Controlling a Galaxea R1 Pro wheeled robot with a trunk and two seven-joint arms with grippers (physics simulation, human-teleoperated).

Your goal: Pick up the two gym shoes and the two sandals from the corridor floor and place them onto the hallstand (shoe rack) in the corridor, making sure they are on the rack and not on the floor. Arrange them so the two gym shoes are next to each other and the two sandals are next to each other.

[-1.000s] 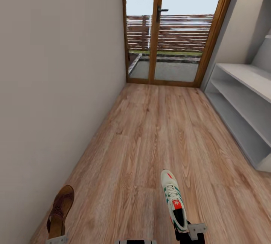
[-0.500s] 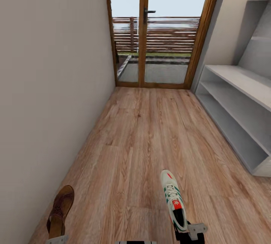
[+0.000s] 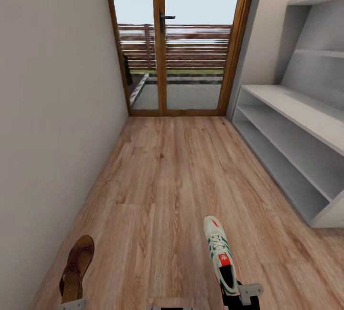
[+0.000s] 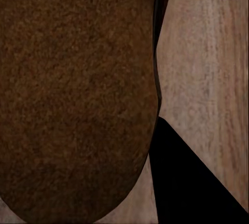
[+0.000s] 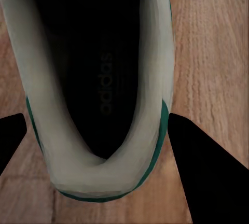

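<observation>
1. Gym shoe: one white trainer with green side stripes and a red-orange tongue patch, at the lower right of the head view. Toe points away from the robot, toward the glass door; the heel sits at the right gripper. The shoe appears lifted above the corridor floor, though the height cannot be judged.
2. Right gripper: a pale bracket and dark body show just behind the shoe's heel. In the right wrist view the shoe's heel opening lies between two dark fingers, one to each side. The jaws are pinched on the heel of the gym shoe.
3. Sandal: one brown sandal at the lower left of the head view, near the left wall, toe pointing away from the robot. Its rear end meets the left gripper, of which a pale edge shows at the frame's bottom.
4. Left gripper: in the left wrist view the sandal's brown surface lies right against the camera, with one dark finger beside it. The jaws clamp the sandal.
5. Hallstand: pale grey unit along the right wall, bench top over two low shelves, floating shelves above. It stands ahead and right of both shoes, well apart from them.
</observation>
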